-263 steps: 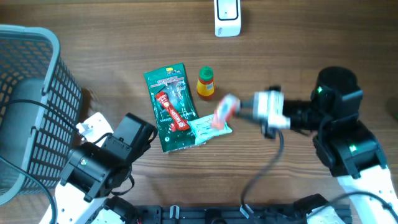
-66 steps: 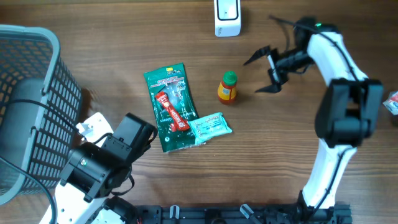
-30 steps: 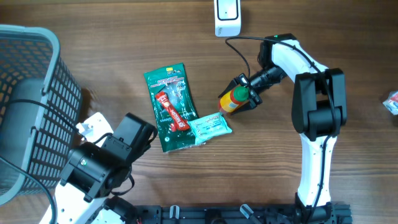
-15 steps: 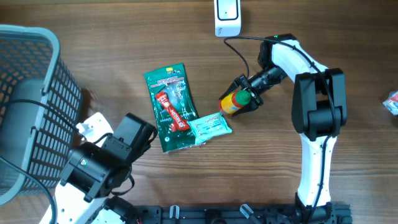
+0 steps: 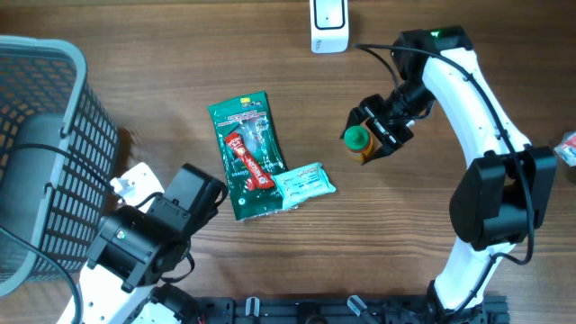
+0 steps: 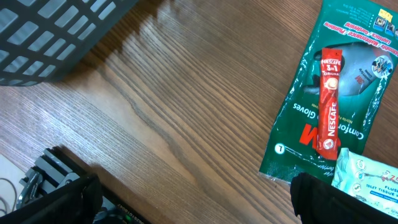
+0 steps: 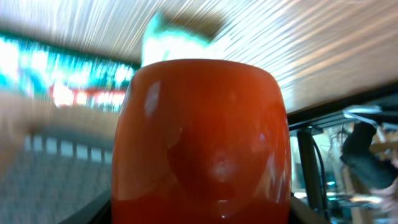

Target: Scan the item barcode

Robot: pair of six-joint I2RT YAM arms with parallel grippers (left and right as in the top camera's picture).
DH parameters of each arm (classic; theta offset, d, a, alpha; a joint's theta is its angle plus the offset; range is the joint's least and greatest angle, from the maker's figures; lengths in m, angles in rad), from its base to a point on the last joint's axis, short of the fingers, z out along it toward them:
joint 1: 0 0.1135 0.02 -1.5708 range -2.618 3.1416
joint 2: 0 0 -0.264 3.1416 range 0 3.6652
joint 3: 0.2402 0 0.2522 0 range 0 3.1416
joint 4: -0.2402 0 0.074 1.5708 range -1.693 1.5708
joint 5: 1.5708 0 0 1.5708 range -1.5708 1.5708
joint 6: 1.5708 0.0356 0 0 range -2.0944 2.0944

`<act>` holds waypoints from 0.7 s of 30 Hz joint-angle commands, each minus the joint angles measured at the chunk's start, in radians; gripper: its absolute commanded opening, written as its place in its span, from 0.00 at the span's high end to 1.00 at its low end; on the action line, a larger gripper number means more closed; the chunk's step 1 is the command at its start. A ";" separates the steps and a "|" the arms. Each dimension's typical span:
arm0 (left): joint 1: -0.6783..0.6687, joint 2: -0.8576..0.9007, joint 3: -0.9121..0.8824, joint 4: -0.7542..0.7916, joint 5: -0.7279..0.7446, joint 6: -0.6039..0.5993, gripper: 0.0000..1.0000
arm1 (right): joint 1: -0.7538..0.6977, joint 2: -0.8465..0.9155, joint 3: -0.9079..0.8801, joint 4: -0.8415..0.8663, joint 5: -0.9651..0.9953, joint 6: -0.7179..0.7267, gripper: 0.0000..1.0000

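A small orange bottle (image 5: 363, 144) with a green cap hangs above the table right of centre, with my right gripper (image 5: 376, 133) shut on it. The bottle's orange body (image 7: 202, 137) fills the right wrist view, blurred, and no barcode shows on it. The white scanner (image 5: 328, 25) stands at the back edge, up and left of the bottle. My left gripper (image 6: 193, 202) hangs open well above the table at the front left, with nothing between its fingers (image 6: 65, 199).
A green glove packet (image 5: 245, 153) (image 6: 339, 74) carries a red coffee stick (image 5: 247, 160) (image 6: 329, 102), with a pale tissue pack (image 5: 304, 183) (image 6: 367, 180) beside it. A dark mesh basket (image 5: 45, 135) (image 6: 56, 31) fills the left. A small item (image 5: 567, 148) lies at the right edge.
My right gripper has moved right, away from the packets, with the orange bottle in it, and the bottle now points its green cap upward. The left arm has not moved.
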 commanded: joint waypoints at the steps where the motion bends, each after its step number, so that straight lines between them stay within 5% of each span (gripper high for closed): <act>1: 0.001 -0.004 0.004 -0.001 -0.010 0.001 0.00 | 0.005 0.007 0.003 -0.003 0.192 0.257 0.68; 11: 0.001 -0.004 0.004 -0.001 -0.010 0.001 0.00 | 0.005 0.019 -0.074 -0.003 0.333 0.043 0.66; 17: 0.001 -0.004 0.004 -0.001 -0.010 0.001 0.00 | 0.005 0.019 -0.123 -0.003 -0.104 -0.444 0.59; 21: 0.001 -0.004 0.004 -0.001 -0.010 0.001 0.00 | 0.005 0.019 -0.139 -0.003 -0.254 -0.509 0.58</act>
